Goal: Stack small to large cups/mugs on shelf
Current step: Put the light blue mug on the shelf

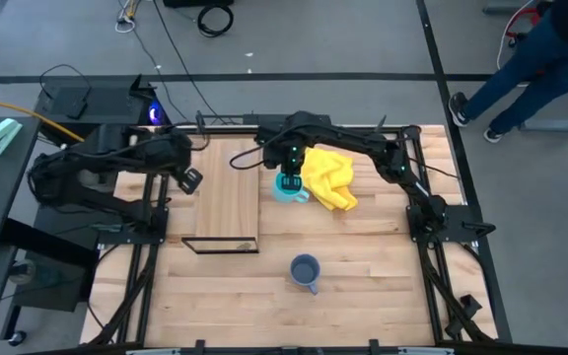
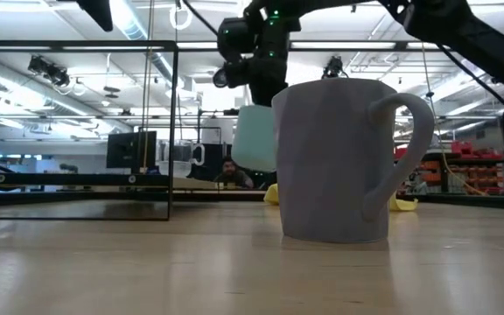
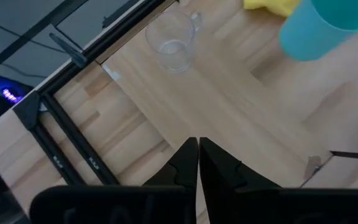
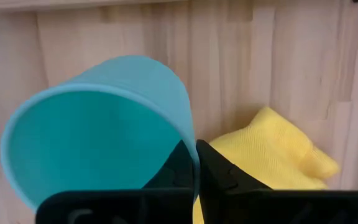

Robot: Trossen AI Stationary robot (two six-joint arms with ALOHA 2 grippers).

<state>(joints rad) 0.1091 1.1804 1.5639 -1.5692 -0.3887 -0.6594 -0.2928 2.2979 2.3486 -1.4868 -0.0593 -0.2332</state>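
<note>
The cyan mug [image 1: 289,186] hangs from my right gripper [image 4: 196,157] just right of the shelf [image 1: 227,192], beside the yellow cloth [image 1: 329,179]. In the low view the cyan mug [image 2: 254,136] hangs clear of the table. The clear glass cup [image 3: 173,41] stands on its base at the shelf's far end. The dark blue-grey mug [image 1: 306,271] stands on its base on the table, nearer the front edge. My left gripper [image 3: 198,155] is shut and empty over the shelf's left edge. My right gripper holds the cyan mug by its rim [image 4: 190,144], one finger inside the mug and one outside against the wall. The fingers come from above, pointing down. The mug hangs below them, tilted and lifted clear of the table.
The shelf's thin black frame [image 2: 77,131] stands upright at its near end. The yellow cloth [image 4: 272,149] lies crumpled on the table right of the cyan mug. A person [image 1: 521,69] stands on the floor beyond the table's far right corner.
</note>
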